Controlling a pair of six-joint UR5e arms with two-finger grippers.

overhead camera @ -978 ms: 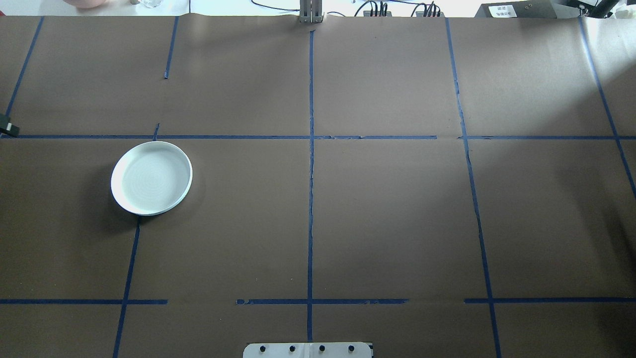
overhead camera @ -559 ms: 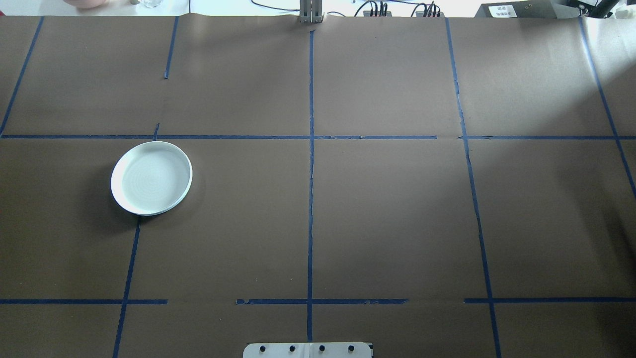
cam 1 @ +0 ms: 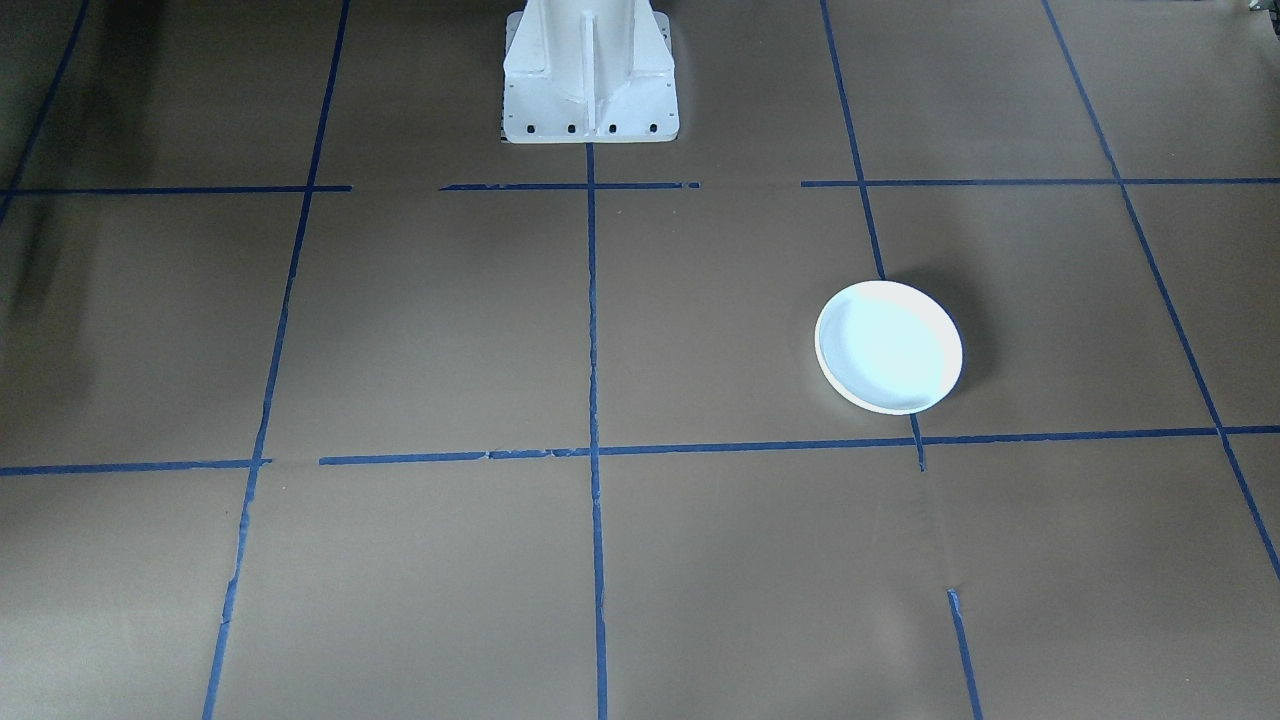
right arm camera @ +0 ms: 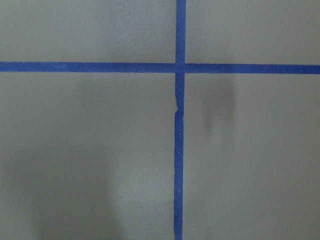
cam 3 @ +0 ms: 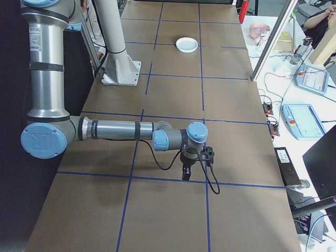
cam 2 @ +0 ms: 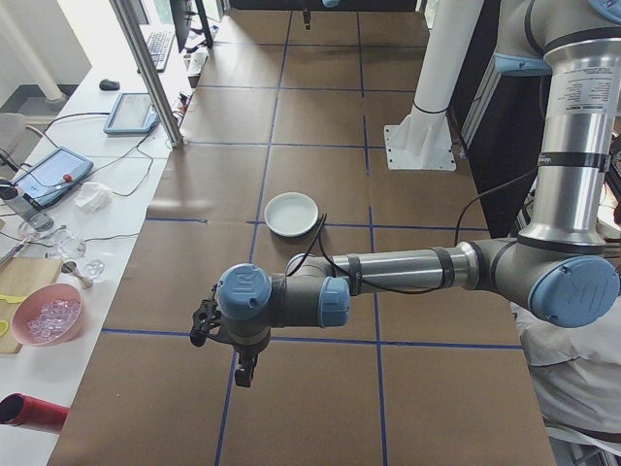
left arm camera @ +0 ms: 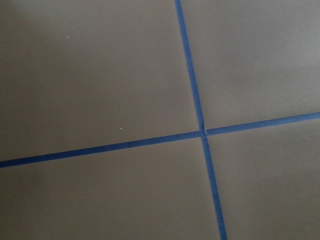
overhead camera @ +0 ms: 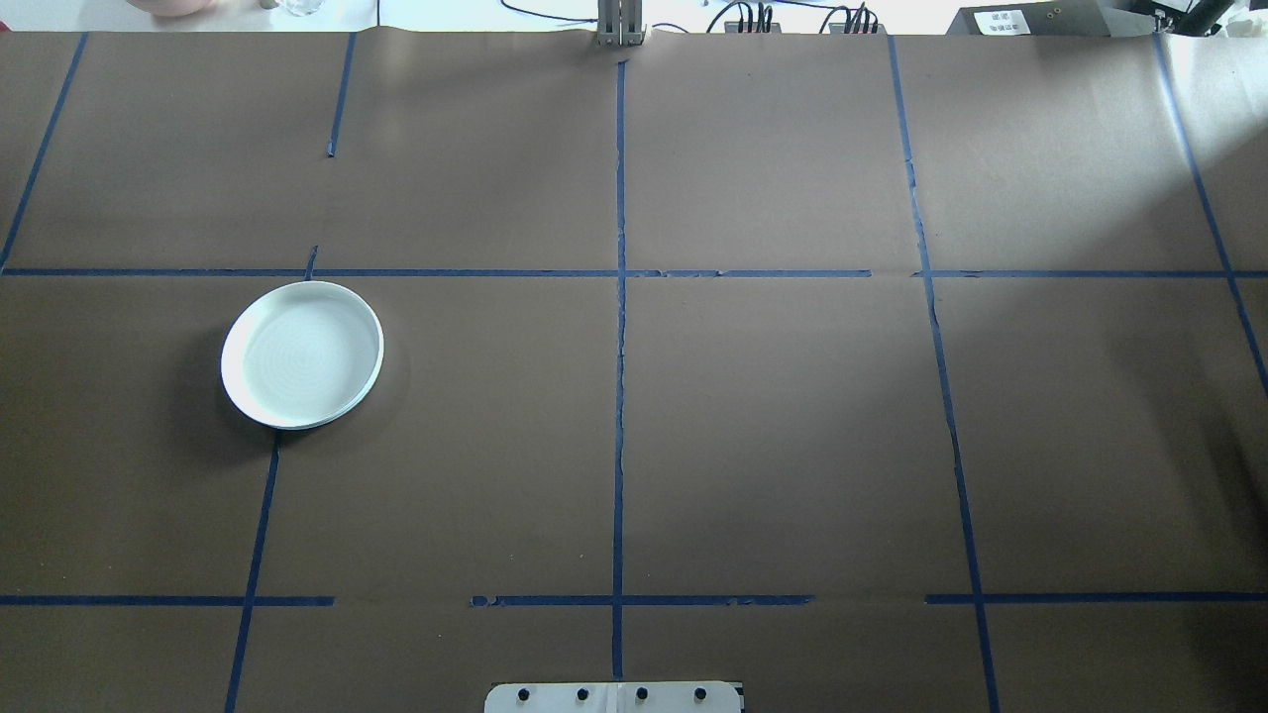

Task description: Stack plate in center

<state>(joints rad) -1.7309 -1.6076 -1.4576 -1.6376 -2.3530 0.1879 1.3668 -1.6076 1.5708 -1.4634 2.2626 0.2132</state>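
Observation:
A white round plate lies flat on the brown table, left of the centre line in the overhead view and on the right in the front-facing view. The side views also show the plate. My left gripper hangs over the table's left end, well away from the plate. My right gripper hangs over the right end. Both grippers point down with nothing seen in them, and I cannot tell whether they are open or shut. Both wrist views show only bare table and blue tape.
Blue tape lines divide the table into squares. The white robot base stands at the near middle edge. A side bench holds tablets, a pink bowl and cables.
A dark part of the left arm at the overhead view's left edge has gone out of that view. The plate has not moved.

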